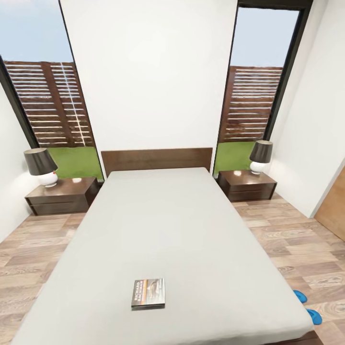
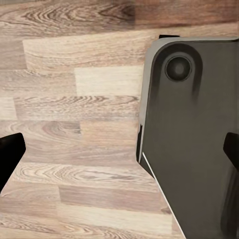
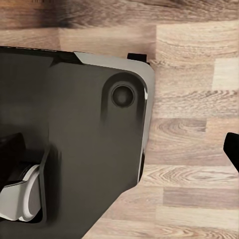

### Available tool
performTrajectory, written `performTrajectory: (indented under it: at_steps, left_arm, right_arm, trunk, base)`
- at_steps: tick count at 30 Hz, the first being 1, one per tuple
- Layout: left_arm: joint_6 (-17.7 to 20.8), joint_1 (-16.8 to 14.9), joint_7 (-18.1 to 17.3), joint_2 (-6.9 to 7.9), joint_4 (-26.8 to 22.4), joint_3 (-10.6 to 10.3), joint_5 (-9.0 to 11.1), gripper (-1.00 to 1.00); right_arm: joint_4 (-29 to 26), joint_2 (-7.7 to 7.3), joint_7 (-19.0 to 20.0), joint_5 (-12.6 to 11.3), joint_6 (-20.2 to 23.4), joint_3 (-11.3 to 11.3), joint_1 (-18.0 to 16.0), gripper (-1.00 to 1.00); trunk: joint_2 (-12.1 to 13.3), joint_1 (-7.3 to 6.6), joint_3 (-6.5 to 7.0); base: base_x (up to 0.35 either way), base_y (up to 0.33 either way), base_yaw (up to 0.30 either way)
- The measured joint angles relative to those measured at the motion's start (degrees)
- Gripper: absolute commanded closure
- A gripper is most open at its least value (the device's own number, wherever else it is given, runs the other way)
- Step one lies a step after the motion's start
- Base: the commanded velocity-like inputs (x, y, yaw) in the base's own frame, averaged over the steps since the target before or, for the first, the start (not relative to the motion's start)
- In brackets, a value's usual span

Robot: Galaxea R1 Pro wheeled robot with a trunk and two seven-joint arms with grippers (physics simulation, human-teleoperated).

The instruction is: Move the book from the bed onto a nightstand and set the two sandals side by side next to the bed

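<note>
The book (image 1: 148, 293) lies flat on the pale mattress of the bed (image 1: 163, 225), near its foot end and a little left of centre. Two blue sandals (image 1: 300, 296) (image 1: 314, 316) rest on the floor at the bed's right side near the foot, partly hidden by the mattress edge. A dark nightstand (image 1: 62, 194) flanks the headboard on the left and another nightstand (image 1: 247, 184) on the right. My left gripper (image 2: 119, 152) hangs open over the wood floor beside my base. Open too, my right gripper (image 3: 119, 149) hangs over my base and the floor.
Each nightstand carries a lamp (image 1: 42, 165) (image 1: 261, 155) with a dark shade. Tall windows stand behind them. Wood-plank floor runs along both sides of the bed. A wooden panel (image 1: 333, 206) is at the right wall. My dark base plate (image 2: 194, 139) (image 3: 74, 129) lies under both grippers.
</note>
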Motion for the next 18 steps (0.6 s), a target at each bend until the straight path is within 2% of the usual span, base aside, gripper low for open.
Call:
performTrajectory:
  at_steps: [7, 18]
  left_arm:
    - [-0.01, -0.01, -0.01, -0.04, 0.01, 0.00, 0.00, -1.00]
    - [-0.01, -0.05, -0.01, -0.07, 0.02, 0.00, 0.00, -1.00]
  right_arm:
    - [0.00, -0.03, 0.00, 0.00, 0.00, 0.00, 0.00, -1.00]
    - [0.00, 0.00, 0.00, 0.00, 0.00, 0.00, 0.00, -1.00]
  trunk:
    - [0.00, 0.00, 0.00]
    - [0.00, 0.01, 0.00]
  base:
    - [0.102, 0.000, 0.000]
    - [0.028, 0.000, 0.000]
